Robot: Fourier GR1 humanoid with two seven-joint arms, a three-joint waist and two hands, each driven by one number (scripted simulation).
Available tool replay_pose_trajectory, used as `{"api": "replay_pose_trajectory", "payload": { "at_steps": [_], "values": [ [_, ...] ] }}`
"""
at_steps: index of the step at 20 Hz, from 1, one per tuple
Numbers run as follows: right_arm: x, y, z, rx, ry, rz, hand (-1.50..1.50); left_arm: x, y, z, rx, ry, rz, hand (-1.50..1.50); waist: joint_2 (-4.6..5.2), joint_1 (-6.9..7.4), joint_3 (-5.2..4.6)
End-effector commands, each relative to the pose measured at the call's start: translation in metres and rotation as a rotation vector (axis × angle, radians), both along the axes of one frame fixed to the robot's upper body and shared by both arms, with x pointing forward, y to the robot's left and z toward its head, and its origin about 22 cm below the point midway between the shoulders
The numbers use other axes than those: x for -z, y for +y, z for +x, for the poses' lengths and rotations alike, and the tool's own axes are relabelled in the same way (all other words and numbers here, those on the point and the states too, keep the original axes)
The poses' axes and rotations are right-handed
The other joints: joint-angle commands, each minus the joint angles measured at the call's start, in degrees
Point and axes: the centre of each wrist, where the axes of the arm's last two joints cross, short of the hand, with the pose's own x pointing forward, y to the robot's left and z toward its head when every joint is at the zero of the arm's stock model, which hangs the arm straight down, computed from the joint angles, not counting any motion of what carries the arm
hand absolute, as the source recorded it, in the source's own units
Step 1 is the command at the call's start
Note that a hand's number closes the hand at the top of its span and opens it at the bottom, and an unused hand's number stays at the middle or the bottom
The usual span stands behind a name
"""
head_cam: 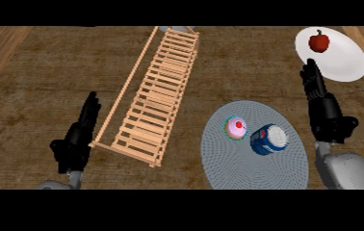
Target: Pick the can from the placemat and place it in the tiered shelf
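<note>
A blue can (pixel 268 139) with a white top stands upright on the round grey placemat (pixel 241 170) at the lower right. The slatted wooden tiered shelf (pixel 156 95) runs diagonally through the middle of the counter. My right hand (pixel 323 107) is to the right of the can, apart from it, with its fingers straight and pointing away from me. At the lower left, left of the shelf, my left hand (pixel 78 136) is also open with straight fingers and holds nothing.
A pink-frosted cupcake (pixel 236 127) with a red top sits on the placemat just left of the can. A white plate (pixel 341 57) with a red pepper (pixel 319 41) on it stands at the far right. The wooden counter (pixel 64 66) surrounds them.
</note>
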Motion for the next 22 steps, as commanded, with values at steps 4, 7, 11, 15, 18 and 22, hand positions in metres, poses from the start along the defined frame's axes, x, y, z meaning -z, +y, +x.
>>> {"api": "replay_pose_trajectory", "payload": {
  "at_steps": [4,7,11,15,18,22],
  "values": [
    [-0.056,0.050,0.030,-0.287,0.039,0.024,1.50,-0.052,0.022,0.019,-0.057,-0.096,0.019,0.00,-0.84,-0.11,0.78],
    [-0.053,0.011,0.030,0.092,0.065,-0.109,1.50,-0.060,0.020,0.032,-0.069,-0.095,-0.020,0.00,-1.00,-2.11,0.52],
    [-0.062,0.011,0.017,-0.209,0.046,0.323,-1.50,-0.073,0.021,0.011,-0.054,-0.087,-0.020,0.00,-0.87,-1.69,0.83],
    [-0.095,-0.022,0.005,-0.413,0.031,0.205,-1.50,-0.073,0.029,0.021,-0.064,-0.080,-0.020,0.00,-0.72,-2.16,0.77],
    [-0.118,-0.010,-0.009,-0.481,0.141,-0.003,-1.50,-0.079,0.020,0.024,-0.078,-0.060,-0.035,0.00,-0.90,-2.65,0.70],
    [-0.156,-0.007,-0.019,-0.576,0.247,-0.286,-1.50,-0.075,0.016,0.014,-0.067,-0.072,-0.027,0.00,-1.08,-2.23,0.61]
  ]
}}
